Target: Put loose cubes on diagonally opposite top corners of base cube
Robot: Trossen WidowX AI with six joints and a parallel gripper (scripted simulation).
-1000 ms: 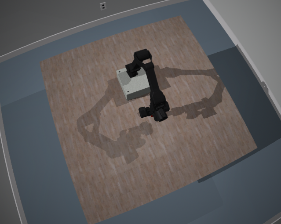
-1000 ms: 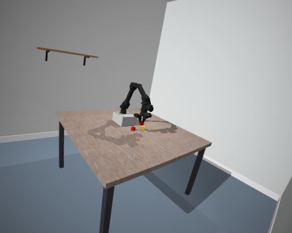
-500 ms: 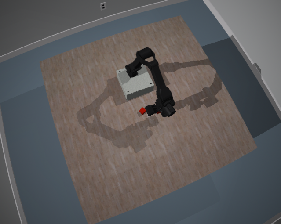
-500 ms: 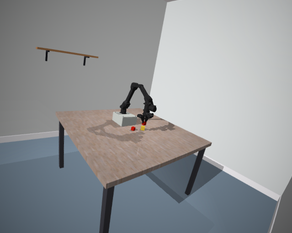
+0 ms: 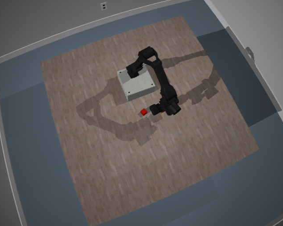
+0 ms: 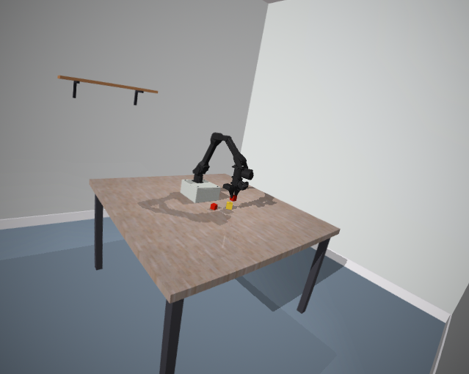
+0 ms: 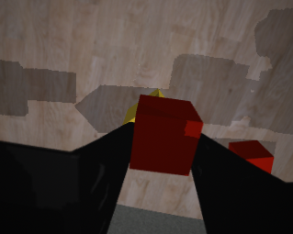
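Observation:
My gripper is shut on a red cube and holds it level in the air. A yellow cube stands on the table right beneath it. In the wrist view only the yellow cube's corner and left edge show behind the held cube. A second red cube lies on the table a short way beside the yellow one, clear of the fingers. In the overhead view the wrist hides the yellow cube.
The arm stands on a grey mounting block just behind the cubes. All of this is on a wooden table top. A wall shelf hangs far off at the back.

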